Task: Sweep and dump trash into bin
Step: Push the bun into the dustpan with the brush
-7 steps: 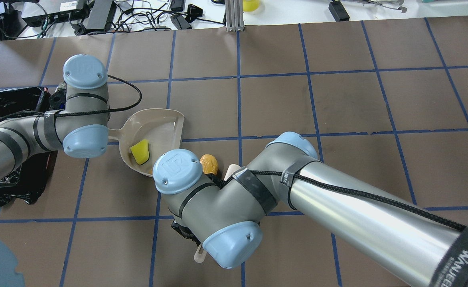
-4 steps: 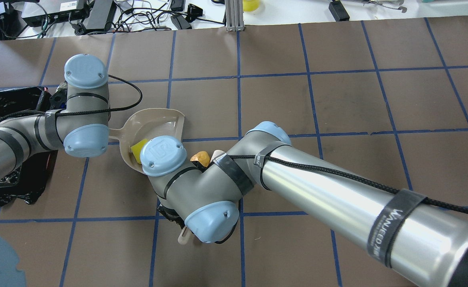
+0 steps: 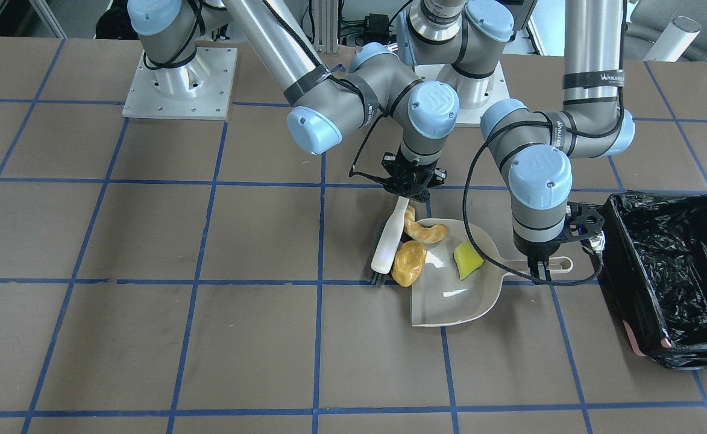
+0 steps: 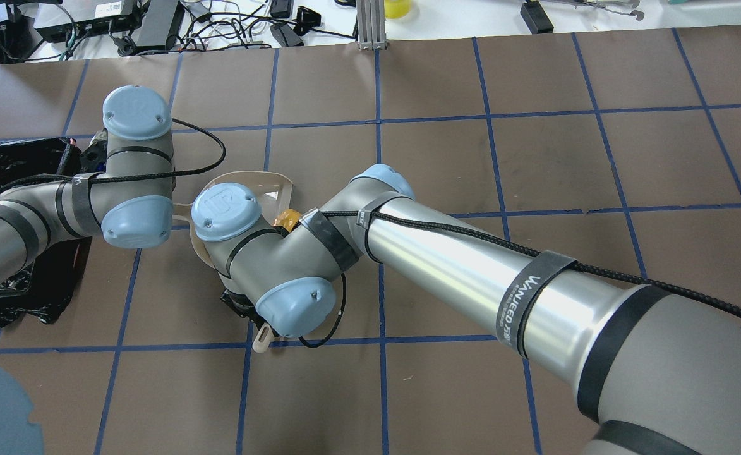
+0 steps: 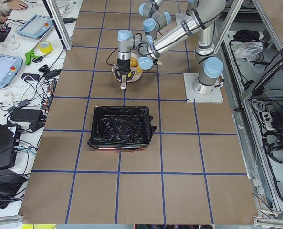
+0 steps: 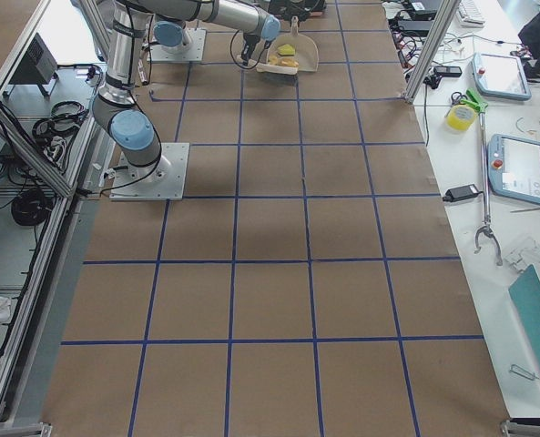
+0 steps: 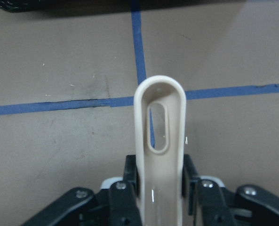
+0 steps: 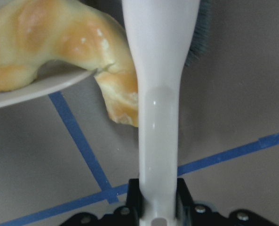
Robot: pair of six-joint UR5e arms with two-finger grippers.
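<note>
The beige dustpan [image 3: 449,301] lies on the table; my left gripper [image 3: 539,268] is shut on its handle [image 7: 159,136]. The yellow sponge wedge [image 3: 466,260] lies inside the pan. The tan croissant piece [image 3: 427,231] rests across the pan's rim, which the right wrist view also shows [image 8: 54,42]. The golden-brown lump [image 3: 407,263] sits at the pan's open edge, against the brush. My right gripper [image 3: 409,191] is shut on the white brush handle [image 8: 158,108]; the brush [image 3: 386,244] lies next to the lump. In the overhead view my right arm hides most of the pan [image 4: 272,183].
The bin [image 3: 666,271], lined with a black bag and pink at one corner, stands just beyond the dustpan handle on my left side [image 4: 4,164]. Cables and gear lie along the far table edge [image 4: 155,25]. Blue tape lines grid the brown surface.
My right arm has swept the brush toward the dustpan, pushing the golden-brown lump up to the pan's open edge. My left arm and the dustpan have stayed still.
</note>
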